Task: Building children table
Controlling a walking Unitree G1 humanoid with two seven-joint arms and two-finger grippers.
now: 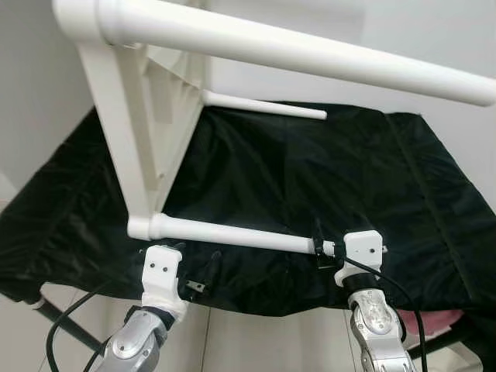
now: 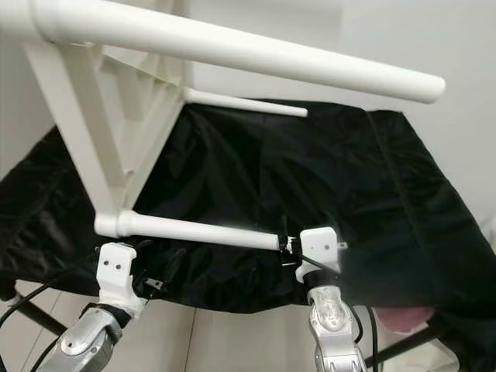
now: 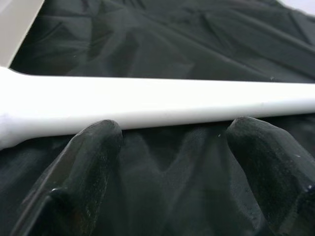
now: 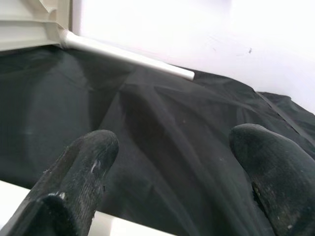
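White children's table (image 1: 132,116) lies tipped on its side on a black cloth (image 1: 310,170) spread over a raised surface, tabletop panel standing on edge at the left, ribbed underside facing right. Three round white legs show, all pointing right. Upper leg (image 1: 310,54) runs across the top of the head views, up in the air. Far leg (image 1: 267,106) is small and low at the back, over the cloth near the pale wall (image 1: 434,46). Near leg (image 1: 232,234) lies along the front of the cloth, socket end at the tabletop's lower corner.

Left gripper (image 1: 194,267) sits just under the near leg close to its socket end, white wrist block below it. In the left wrist view its two black fingers (image 3: 93,162) are spread wide, the near leg crossing just beyond the fingertips, nothing held; can't tell if they touch it.

Right gripper (image 1: 319,249) is at the free tip of the near leg, white wrist block just right of it. In the right wrist view its fingers (image 4: 83,167) are wide apart too, black cloth between them, a white edge just below. Contact with the leg tip looks likely in the head views but grip can't be confirmed.

Black cables (image 1: 403,298) loop from both wrists. Pale tiled floor (image 1: 256,341) below the cloth's front edge, something pink (image 1: 438,318) at lower right under the cloth.
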